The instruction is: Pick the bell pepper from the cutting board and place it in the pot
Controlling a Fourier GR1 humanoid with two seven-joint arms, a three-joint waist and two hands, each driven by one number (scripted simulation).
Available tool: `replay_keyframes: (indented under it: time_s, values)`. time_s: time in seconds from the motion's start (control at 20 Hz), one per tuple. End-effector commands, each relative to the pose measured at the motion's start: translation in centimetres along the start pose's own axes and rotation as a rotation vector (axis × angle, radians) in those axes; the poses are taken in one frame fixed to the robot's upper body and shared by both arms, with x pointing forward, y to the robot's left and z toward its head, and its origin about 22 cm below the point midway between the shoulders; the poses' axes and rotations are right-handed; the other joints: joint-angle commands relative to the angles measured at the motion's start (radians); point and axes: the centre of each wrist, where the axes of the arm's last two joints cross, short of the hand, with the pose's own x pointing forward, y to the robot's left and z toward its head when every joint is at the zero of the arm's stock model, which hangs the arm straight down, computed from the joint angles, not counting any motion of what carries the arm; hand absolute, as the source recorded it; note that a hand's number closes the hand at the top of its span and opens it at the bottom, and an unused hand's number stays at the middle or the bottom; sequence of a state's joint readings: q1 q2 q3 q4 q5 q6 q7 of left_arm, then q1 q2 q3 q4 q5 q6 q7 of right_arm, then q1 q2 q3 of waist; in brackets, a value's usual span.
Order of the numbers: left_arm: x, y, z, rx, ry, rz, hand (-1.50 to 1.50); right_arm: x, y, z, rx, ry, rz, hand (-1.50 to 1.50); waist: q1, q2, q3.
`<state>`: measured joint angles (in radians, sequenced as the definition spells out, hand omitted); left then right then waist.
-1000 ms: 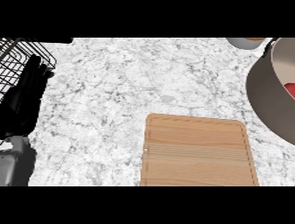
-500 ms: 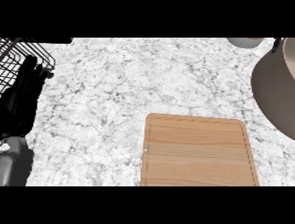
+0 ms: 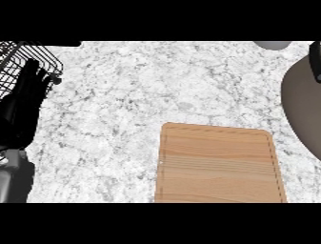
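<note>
Bare on top now: the cutting board (image 3: pixel 219 164), low and centre on the marbled surface (image 3: pixel 155 81), with no bell pepper on it. Nowhere to be found in this view, in fact, that bell pepper. A second ago, a red patch inside the pot (image 3: pixel 314 114) at the right edge; half a second ago, already gone from sight; now only dull grey there, cut off by the frame, with a black handle-like piece (image 3: pixel 319 62) at its upper end. Also changed at the top edge: red and grey a second ago, now just a small pale grey rounded shape (image 3: pixel 272 45), too cropped to name. Probably placed, then, judging from the empty board and that earlier red patch within the pot, though impossible to confirm from here, since most of the pot lies beyond the frame. No sign of the right hand anywhere. At the far left, against the black wire rack (image 3: pixel 1 71), the left hand (image 3: pixel 24 102): fingers straight and apart, pointing up, holding nothing, simply resting, with its grey forearm (image 3: pixel 5 183) below in the corner. Little left to do, by this reading, beyond checking that the pepper sits inside the pot and not behind or beside it.
</note>
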<state>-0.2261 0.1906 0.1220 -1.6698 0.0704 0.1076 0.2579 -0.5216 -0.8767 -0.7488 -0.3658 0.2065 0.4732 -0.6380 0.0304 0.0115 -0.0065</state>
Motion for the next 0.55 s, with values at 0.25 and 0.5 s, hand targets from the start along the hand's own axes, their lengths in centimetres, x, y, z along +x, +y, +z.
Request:
replay_keyframes:
  time_s: [0.25,0.5]
  values:
    - [-0.1,-0.5,0.1,-0.01,0.003,-0.002,0.0,-0.4,-3.7,3.3,0.038,-0.024,-0.019,-1.5,0.0,0.007,0.016]
    - [-1.1,0.1,0.1,0.006,0.014,0.01,0.0,0.2,-4.4,3.3,0.043,-0.006,-0.01,-1.5,0.005,0.009,0.016]
